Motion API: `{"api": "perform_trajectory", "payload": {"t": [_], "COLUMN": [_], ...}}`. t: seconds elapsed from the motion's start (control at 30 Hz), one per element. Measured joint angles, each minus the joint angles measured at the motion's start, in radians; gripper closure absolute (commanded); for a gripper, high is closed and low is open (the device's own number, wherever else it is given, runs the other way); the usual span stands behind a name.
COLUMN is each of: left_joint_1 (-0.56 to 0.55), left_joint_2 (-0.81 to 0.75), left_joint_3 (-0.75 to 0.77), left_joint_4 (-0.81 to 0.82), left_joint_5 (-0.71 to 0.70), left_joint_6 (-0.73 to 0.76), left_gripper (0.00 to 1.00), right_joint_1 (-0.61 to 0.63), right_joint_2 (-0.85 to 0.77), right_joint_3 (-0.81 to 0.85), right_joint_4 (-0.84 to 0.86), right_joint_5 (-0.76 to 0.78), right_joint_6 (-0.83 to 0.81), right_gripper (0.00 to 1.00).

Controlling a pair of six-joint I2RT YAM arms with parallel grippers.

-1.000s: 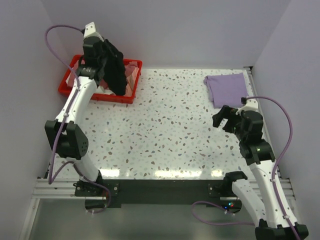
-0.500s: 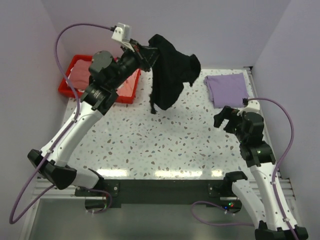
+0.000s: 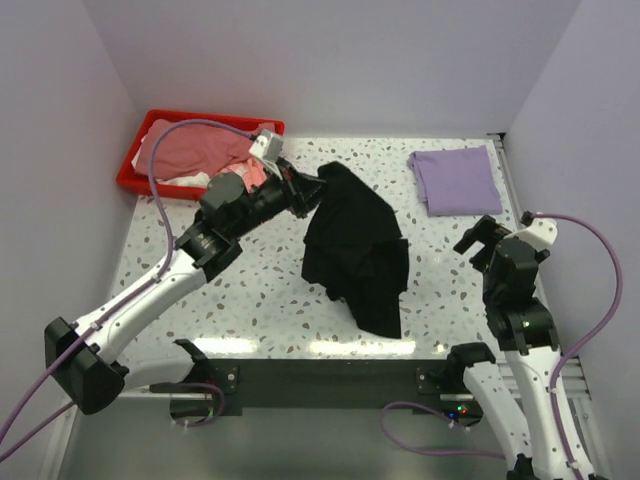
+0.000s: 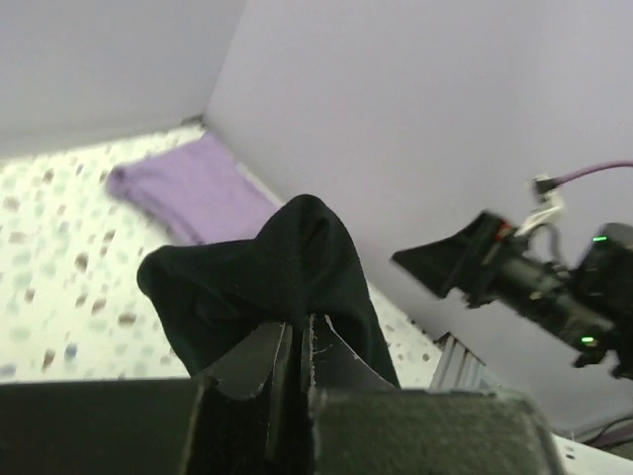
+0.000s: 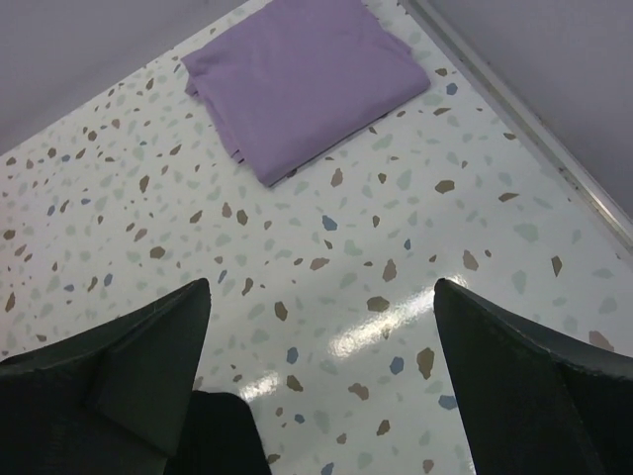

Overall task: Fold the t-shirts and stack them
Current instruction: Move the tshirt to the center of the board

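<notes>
My left claw [image 3: 312,187] has swung the black t-shirt [image 3: 355,255] off the red bin [image 3: 130,178] to mid-table, and the cloth now drapes onto the surface below it. My arm reaches high and forward, claw pinched tight on the shirt. My right claw [image 3: 485,238] gapes wide and empty; the purple t-shirt [image 3: 455,180] lies just ahead of it.

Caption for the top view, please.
Left gripper, jaws shut on the black t-shirt, at centre; folded purple t-shirt far right.

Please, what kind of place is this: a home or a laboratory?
Probably a laboratory test cell: a speckled table boxed in by plain lilac walls, with a robot's left arm and right arm bolted at its near edge.
</notes>
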Motion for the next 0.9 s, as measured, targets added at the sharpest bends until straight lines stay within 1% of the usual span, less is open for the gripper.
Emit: {"api": "perform_trajectory", "payload": {"t": [0.07,0.13,0.17,0.2,0.3,0.37,0.47,0.53,0.57,0.6,0.63,0.73,0.77,0.8,0.83,0.9], "left_joint_1": [0.000,0.001,0.001,0.001,0.001,0.004,0.018,0.034,0.045,0.057,0.069,0.097,0.105,0.113,0.117,0.122], "left_joint_2": [0.002,0.042,0.064,0.098,0.165,0.196,0.237,0.263,0.275,0.283,0.286,0.268,0.248,0.220,0.187,0.114], "left_joint_3": [-0.095,-0.148,-0.157,-0.161,-0.164,-0.164,-0.164,-0.163,-0.163,-0.164,-0.165,-0.180,-0.194,-0.210,-0.225,-0.247], "left_joint_4": [0.000,-0.035,-0.057,-0.090,-0.160,-0.195,-0.251,-0.291,-0.314,-0.337,-0.360,-0.407,-0.424,-0.446,-0.465,-0.506], "left_joint_5": [-0.061,-0.142,-0.175,-0.227,-0.336,-0.399,-0.473,-0.507,-0.520,-0.534,-0.547,-0.594,-0.609,-0.626,-0.644,-0.676], "left_joint_6": [-0.026,-0.047,-0.052,-0.064,-0.073,-0.073,-0.079,-0.093,-0.099,-0.107,-0.114,-0.127,-0.132,-0.135,-0.143,-0.152], "left_gripper": [1.00,1.00,1.00,0.92,0.92,0.88,0.70,0.62,0.54,0.50,0.47,0.33,0.18,0.06,0.00,0.00], "right_joint_1": [0.000,0.000,0.000,0.000,0.000,0.000,0.000,0.000,0.000,0.000,0.000,0.000,0.000,0.000,0.000,0.000], "right_joint_2": [0.002,0.013,0.022,0.042,0.075,0.105,0.138,0.156,0.164,0.170,0.173,0.178,0.180,0.183,0.185,0.196], "right_joint_3": [0.000,0.000,0.000,0.000,0.000,0.000,0.000,0.000,0.000,0.000,0.000,0.000,0.000,0.000,0.000,0.000], "right_joint_4": [-0.001,-0.003,-0.004,-0.004,-0.005,-0.006,-0.007,-0.007,-0.006,-0.006,-0.005,0.000,0.004,0.006,0.010,0.015], "right_joint_5": [0.011,0.018,0.018,0.018,0.017,0.015,0.001,-0.017,-0.028,-0.040,-0.056,-0.097,-0.119,-0.134,-0.156,-0.200], "right_joint_6": [0.003,0.004,0.005,0.005,0.005,0.004,0.003,-0.003,-0.006,-0.009,-0.013,-0.025,-0.031,-0.035,-0.039,-0.048], "right_gripper": [0.01,0.01,0.01,0.01,0.01,0.01,0.01,0.01,0.01,0.01,0.01,0.01,0.01,0.01,0.01,0.01]}}
